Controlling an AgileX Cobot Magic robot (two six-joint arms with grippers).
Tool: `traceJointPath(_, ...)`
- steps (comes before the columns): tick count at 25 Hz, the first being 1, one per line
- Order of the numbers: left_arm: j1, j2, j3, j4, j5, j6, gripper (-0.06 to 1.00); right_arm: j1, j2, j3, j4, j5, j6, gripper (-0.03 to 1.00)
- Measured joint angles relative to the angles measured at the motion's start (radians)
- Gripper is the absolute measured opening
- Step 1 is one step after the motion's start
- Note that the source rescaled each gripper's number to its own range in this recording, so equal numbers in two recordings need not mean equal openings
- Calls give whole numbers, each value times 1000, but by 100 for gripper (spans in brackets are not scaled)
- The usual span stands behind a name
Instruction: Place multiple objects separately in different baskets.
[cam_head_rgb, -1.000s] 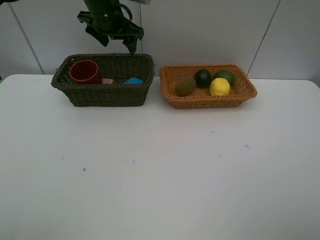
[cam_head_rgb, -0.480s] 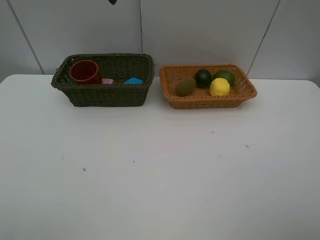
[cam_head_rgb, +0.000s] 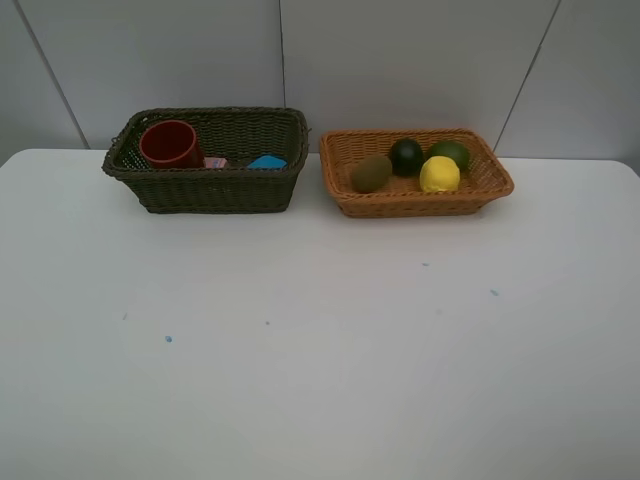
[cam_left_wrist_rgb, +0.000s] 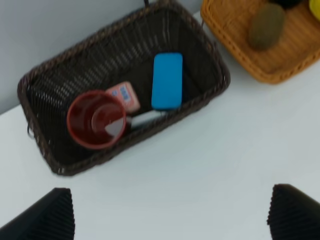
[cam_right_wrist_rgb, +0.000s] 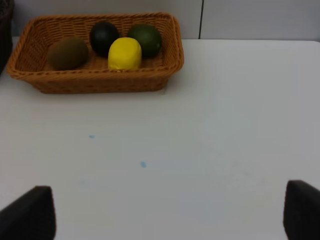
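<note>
Left jaws (cam_left_wrist_rgb: 170, 212) spread wide, empty, only the two dark fingertips (cam_left_wrist_rgb: 47, 215) visible; the wrist looks steeply down on the dark olive-green basket (cam_left_wrist_rgb: 42, 145). Inside it: red-brown cup (cam_left_wrist_rgb: 96, 119) upright, pink block (cam_left_wrist_rgb: 125, 96) touching the cup, white pen (cam_left_wrist_rgb: 145, 119) beside the cup, blue eraser (cam_left_wrist_rgb: 167, 80) lying flat. Right jaws (cam_right_wrist_rgb: 170, 215) likewise spread and empty, held high over the bare table (cam_head_rgb: 320, 330), facing the orange-tan basket (cam_right_wrist_rgb: 95, 80). This basket, at 3 o'clock of the dark one in the high view, holds kiwi (cam_right_wrist_rgb: 67, 53), mangosteen (cam_right_wrist_rgb: 104, 36), lemon (cam_right_wrist_rgb: 124, 54) and lime (cam_right_wrist_rgb: 145, 39). Neither arm appears in the high view.
</note>
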Motion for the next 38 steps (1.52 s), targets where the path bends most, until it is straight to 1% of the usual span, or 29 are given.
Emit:
traceJointPath(5,0,-228,215,24,1,-8,100,0,0,0,0,0,0,100)
traceJointPath(11,9,-499,437,71,-1,-40,100,0,0,0,0,0,0,100)
traceJointPath(13,41,-581,504,72,-2,-45,100,0,0,0,0,0,0,100)
traceJointPath(16,124,-713,612,66,-1,-38,100,0,0,0,0,0,0,100)
traceJointPath(17,159,-757,645,58,-2,-28,100,0,0,0,0,0,0,100)
traceJointPath(21,242,-915,745,7,-18,-3,100,0,0,0,0,0,0,100)
traceJointPath(27,300,-1107,898,-85,-22,7,100,0,0,0,0,0,0,100)
traceJointPath(32,366,-1197,989,-134,-22,7,100,0,0,0,0,0,0,100)
traceJointPath(38,471,-1229,1042,-201,-32,32,100,0,0,0,0,0,0,100)
